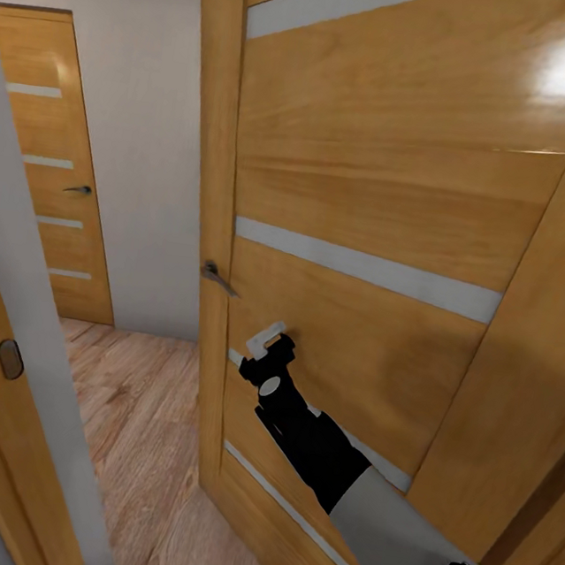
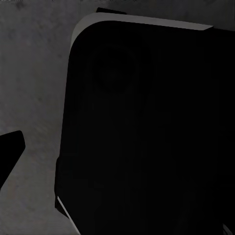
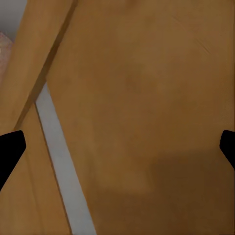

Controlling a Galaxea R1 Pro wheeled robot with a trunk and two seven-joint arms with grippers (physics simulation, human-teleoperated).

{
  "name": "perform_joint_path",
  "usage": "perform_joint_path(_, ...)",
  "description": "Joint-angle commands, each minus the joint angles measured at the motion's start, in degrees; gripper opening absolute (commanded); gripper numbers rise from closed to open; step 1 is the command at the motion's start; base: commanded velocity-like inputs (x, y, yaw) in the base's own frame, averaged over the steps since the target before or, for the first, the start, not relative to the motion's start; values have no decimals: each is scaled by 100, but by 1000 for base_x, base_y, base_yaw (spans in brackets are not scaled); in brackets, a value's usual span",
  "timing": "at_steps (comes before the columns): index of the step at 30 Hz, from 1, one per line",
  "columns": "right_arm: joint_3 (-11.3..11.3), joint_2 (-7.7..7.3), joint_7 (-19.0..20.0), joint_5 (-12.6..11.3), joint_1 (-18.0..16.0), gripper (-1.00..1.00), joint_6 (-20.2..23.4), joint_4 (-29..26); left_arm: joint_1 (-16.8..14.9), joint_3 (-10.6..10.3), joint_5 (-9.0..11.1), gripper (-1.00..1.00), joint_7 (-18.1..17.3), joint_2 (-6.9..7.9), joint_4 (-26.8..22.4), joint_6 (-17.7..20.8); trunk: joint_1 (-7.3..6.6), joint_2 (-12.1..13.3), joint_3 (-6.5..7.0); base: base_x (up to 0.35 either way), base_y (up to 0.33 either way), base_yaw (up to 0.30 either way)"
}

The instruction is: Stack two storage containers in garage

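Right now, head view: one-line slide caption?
Right gripper open against a glossy wooden door below its metal lever handle.

A big brown wooden door (image 3: 147,112) is very close to the camera. A pale grey stripe (image 3: 61,166) runs slanted across the wood. Two black fingertips (image 3: 10,149) of the right gripper (image 3: 117,147) poke in at the two side edges, far apart, with nothing between them. A bit of pale wall (image 3: 11,12) peeks in one corner.
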Motion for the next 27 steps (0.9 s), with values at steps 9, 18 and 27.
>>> perform_joint_path(9, 67, 0, 40, 71, -7, 100, 376, 6, 0, 12, 38, 100, 2, -1, -2, -13, 0, -3, -5, 4, 0, 0)
perform_joint_path(18, 84, 0, 55, 61, -7, 100, 629, 95, 1, 20, 46, 100, 2, -7, -2, -13, 0, -3, -5, 0, 0, 0)
perform_joint_path(27, 78, 0, 0, 116, -7, 100, 462, 141, 1, 22, 46, 100, 2, -3, -2, -13, 0, -3, -5, 50, 0, 0)
